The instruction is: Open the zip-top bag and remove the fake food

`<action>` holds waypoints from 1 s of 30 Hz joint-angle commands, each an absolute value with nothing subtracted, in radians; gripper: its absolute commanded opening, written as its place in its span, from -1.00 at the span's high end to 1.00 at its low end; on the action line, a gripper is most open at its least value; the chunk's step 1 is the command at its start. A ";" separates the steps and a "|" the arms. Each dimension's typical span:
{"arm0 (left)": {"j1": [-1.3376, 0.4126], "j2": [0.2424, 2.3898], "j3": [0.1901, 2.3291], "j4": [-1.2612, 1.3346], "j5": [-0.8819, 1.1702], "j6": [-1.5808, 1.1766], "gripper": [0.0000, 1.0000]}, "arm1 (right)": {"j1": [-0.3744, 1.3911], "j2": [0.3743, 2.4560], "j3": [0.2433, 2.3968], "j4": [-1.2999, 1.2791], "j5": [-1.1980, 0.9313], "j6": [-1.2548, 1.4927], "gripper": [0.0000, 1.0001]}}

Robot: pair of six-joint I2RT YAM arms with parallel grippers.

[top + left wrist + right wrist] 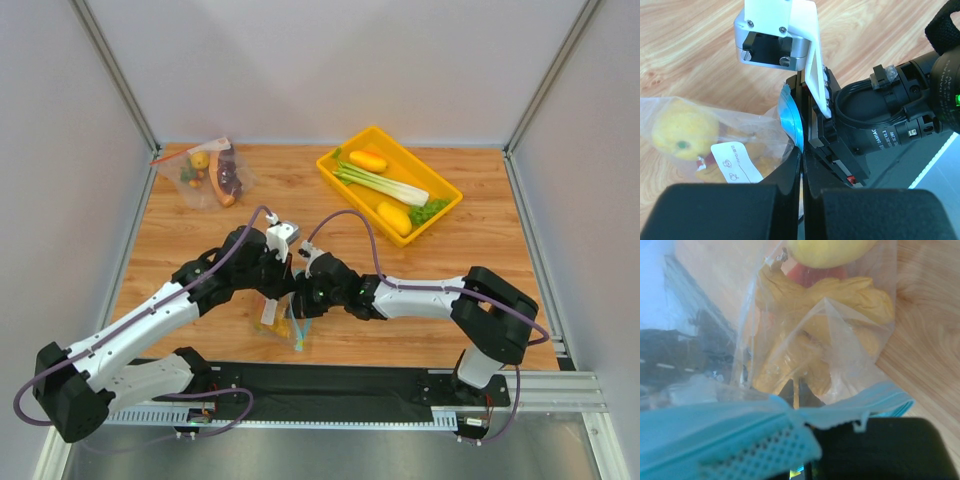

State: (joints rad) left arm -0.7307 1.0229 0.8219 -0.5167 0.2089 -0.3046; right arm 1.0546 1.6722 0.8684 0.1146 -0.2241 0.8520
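Clear, crinkly plastic is the weak point here. The zip-top bag [280, 322] lies on the wooden table [448, 343] at the lower centre of the overhead view, where both arms meet over its mouth. The left gripper [801, 172] is fully closed, pinching the light-blue zip strip [790, 120]. The right gripper [298, 295] is pressed in close on the other side of the strip. I cannot tell whether it actually grips one lip, both lips or neither.

If it holds both lips, pulling apart will likely drag the whole bag rather than part the seal further. If it holds too little, the slick film may slip free. A hard pull could also lift the bag and tip it, because it is full and weighted to one side.

The yellow tray [335, 180] sits at the upper right. It holds a leek [385, 185], an orange piece [368, 160], a yellow piece [393, 217] and a leafy green [430, 210].

A second bag [205, 175] with a red-orange strip sits at the upper left, well apart. It holds a dark purple piece and a small yellow one.

The gripped bag is already open at the mouth, with the toy food [810, 350] inside: a round yellow fruit [685, 132], a lumpy orange mass and a sliver of red.
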 commanded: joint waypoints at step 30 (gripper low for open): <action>-0.752 0.743 0.574 -0.373 0.003 -0.448 -0.67 | 0.994 1.529 0.801 0.098 -0.153 0.759 0.85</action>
State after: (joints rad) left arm -0.7506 0.7895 0.5949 -0.4297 0.0257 -0.4042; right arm 1.0035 1.5703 0.8097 0.0654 -0.1593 0.7765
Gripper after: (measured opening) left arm 0.848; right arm 0.077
